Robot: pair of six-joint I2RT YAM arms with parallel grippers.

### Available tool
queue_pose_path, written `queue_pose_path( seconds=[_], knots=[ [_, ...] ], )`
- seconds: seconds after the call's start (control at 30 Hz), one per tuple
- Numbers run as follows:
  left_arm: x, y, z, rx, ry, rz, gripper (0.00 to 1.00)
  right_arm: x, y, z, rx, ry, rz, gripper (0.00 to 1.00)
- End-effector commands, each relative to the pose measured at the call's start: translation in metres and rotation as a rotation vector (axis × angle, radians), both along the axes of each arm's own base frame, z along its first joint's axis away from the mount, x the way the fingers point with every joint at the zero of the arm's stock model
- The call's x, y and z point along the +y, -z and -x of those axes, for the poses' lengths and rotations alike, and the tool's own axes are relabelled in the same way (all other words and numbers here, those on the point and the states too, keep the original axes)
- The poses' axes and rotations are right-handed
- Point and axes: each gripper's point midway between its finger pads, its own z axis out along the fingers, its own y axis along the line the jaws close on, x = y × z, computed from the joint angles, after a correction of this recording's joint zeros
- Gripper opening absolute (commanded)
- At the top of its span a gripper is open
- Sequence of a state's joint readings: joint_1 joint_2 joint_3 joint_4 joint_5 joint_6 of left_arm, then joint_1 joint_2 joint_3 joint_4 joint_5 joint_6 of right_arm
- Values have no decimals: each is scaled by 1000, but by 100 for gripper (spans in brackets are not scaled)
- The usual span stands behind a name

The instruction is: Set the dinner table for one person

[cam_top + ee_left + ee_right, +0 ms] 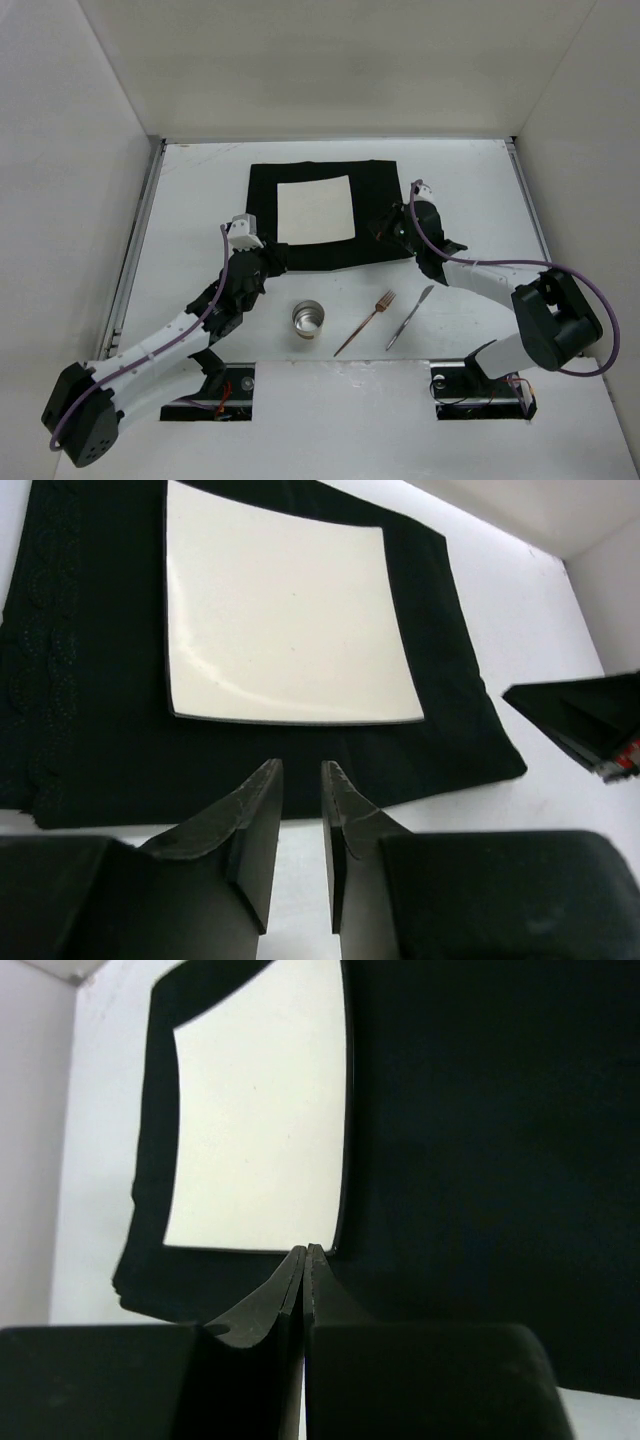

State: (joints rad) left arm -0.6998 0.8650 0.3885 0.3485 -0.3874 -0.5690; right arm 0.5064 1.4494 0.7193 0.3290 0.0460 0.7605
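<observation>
On the dinner table (190, 200) lies a black square mat (378, 182) with a white square plate (315, 210) on it. My left gripper (272, 258) hovers at the mat's near left corner. In the left wrist view its jaws (302, 767) stand a narrow gap apart with nothing between them. My right gripper (392, 232) is at the mat's near right corner. Seen from its wrist, it (306, 1250) is shut tip to tip over the mat (480, 1160), just short of the plate (260, 1130). Whether it pinches cloth cannot be told.
A metal cup (309, 320), a copper fork (368, 322) and a silver knife (410, 317) lie in a row near the front, between the arms. White walls close in the table on the left, right and back.
</observation>
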Motion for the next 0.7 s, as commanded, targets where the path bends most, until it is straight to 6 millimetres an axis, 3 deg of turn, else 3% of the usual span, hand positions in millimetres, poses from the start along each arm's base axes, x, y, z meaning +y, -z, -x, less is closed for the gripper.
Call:
queue_pose_path(
  seconds=[0.0,0.23,0.4,0.53,0.67],
  knots=[
    [10,10,27,73,61,-207,23,8,-9,9,-58,-47,59,5],
    [-8,31,85,187,236,-398,36,3,-1,17,-52,-39,57,16],
    [-18,43,102,237,267,-496,32,-18,-2,16,-58,15,41,35],
    [-13,48,105,253,231,-574,30,-32,-9,17,-77,47,26,40],
    [-14,54,108,257,229,-577,30,-32,-10,17,-74,41,15,40]
  ],
)
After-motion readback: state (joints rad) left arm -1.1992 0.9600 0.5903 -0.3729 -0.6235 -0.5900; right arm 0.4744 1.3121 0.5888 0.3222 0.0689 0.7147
